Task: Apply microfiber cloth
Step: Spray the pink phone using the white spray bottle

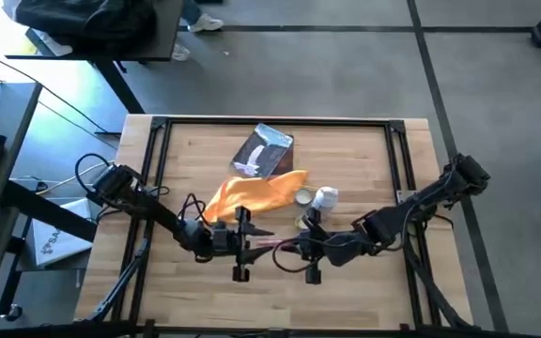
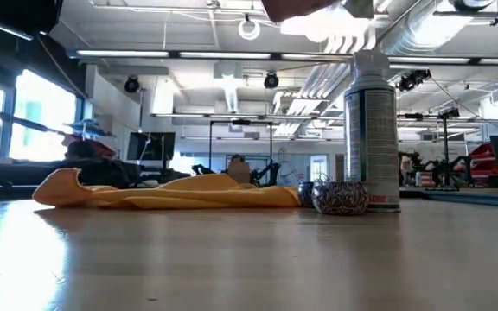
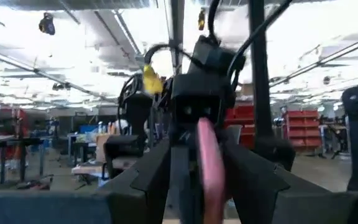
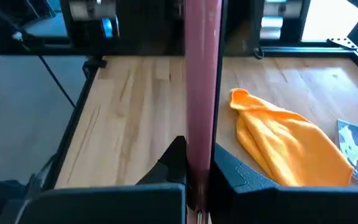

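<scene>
Both grippers meet near the front middle of the wooden tabletop (image 1: 364, 150), facing each other along one line. Between them runs a slim pink rod-like object (image 1: 272, 244); what it is cannot be told. In the right wrist view this pink object (image 4: 201, 93) stands straight out between the right gripper's (image 1: 301, 248) fingers (image 4: 166, 163), which are clamped on its near end. In the left wrist view the same object (image 3: 211, 168) sits between the left gripper's (image 1: 244, 242) fingers (image 3: 148, 174), and they look slightly open around it, though blur makes the contact hard to judge.

Just behind the left gripper lies the microfiber cloth (image 1: 250, 195), an orange-yellow crumpled heap spread flat on the tabletop, touched by neither gripper. From the low view it (image 2: 175, 192) is a long, low mound. Behind the cloth, touching its far edge, lies a grey-blue and white packet (image 1: 263, 150). Just to the cloth's right stands an upright spray can (image 2: 372, 130) with a white cap, and a small round lid-like piece (image 1: 303, 197) lies beside it.
</scene>
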